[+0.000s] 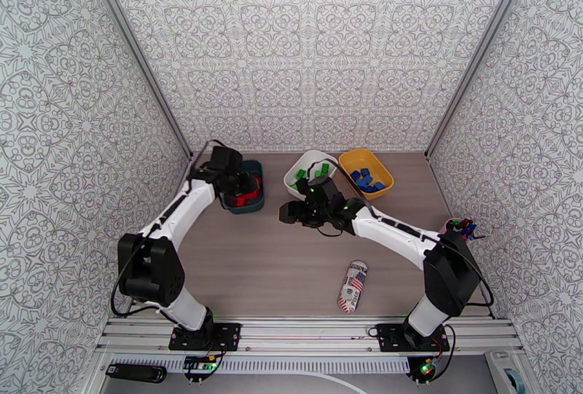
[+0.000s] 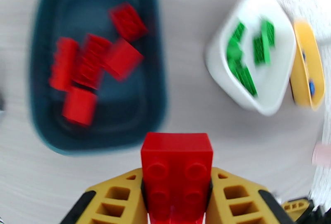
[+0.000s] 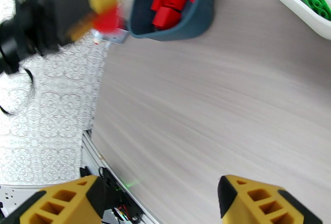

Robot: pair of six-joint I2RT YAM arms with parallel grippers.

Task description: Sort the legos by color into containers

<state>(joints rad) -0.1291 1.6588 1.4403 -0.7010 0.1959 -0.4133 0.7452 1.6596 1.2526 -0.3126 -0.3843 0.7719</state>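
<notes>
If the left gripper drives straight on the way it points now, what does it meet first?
With the red brick leading, likely the rim of the teal bin or the tabletop beside it; blur leaves depth unclear.

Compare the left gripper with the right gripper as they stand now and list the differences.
The left gripper is shut on a red lego; the right gripper is open and empty. The left gripper is by the dark teal bin, which holds other red legos; the right gripper is over bare table in front of the white bin. Both have yellow fingers.
</notes>
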